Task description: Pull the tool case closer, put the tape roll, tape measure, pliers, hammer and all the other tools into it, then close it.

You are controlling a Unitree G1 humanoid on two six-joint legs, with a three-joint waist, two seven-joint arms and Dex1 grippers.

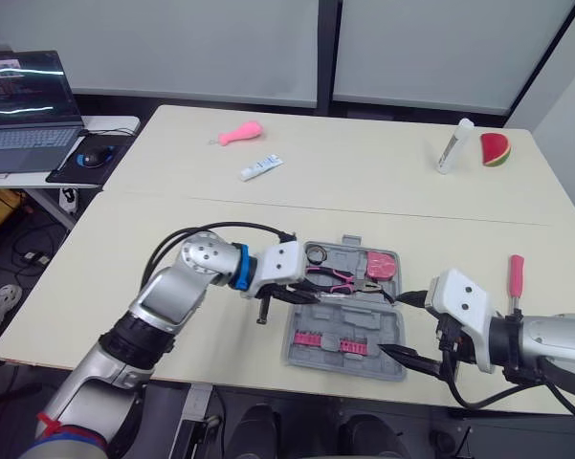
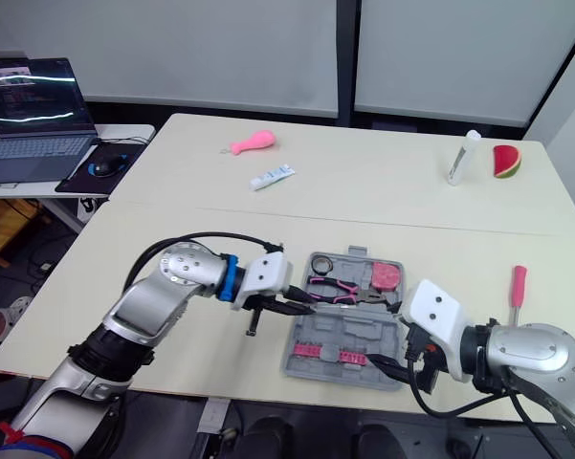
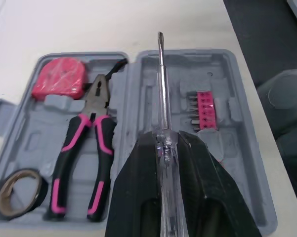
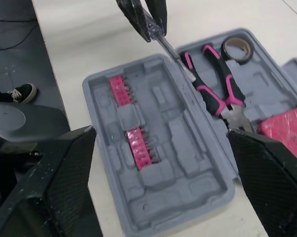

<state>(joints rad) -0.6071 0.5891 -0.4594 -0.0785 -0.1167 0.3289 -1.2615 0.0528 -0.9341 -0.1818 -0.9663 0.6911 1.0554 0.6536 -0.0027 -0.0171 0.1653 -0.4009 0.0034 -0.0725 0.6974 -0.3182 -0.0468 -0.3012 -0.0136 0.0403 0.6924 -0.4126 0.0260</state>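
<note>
Two hands at the open tool case [image 3: 247, 163] near the desk's [image 1: 364, 182] front edge. Left hand [image 1: 297, 294] clamped on a clear-handled screwdriver [image 3: 161, 89], shaft over the case; right hand [image 4: 160, 133], fingers [image 4: 54, 177] apart, at its front right corner. Pliers [image 3: 84, 153], tape roll [image 3: 17, 192] and tape measure [image 3: 59, 84] lie inside.

The grey tool case [image 4: 183, 143] lies open near the tabletop's [image 1: 172, 220] front edge. Its far half holds the tape roll [image 3: 19, 174], pink-handled pliers [image 3: 95, 106] and red tape measure [image 3: 59, 84]; the near half holds pink bit strips [image 1: 330, 341]. A clear-handled screwdriver [image 3: 163, 89] is gripped above the case; a pink-handled hammer [image 1: 516, 277] lies well to its right.
</note>
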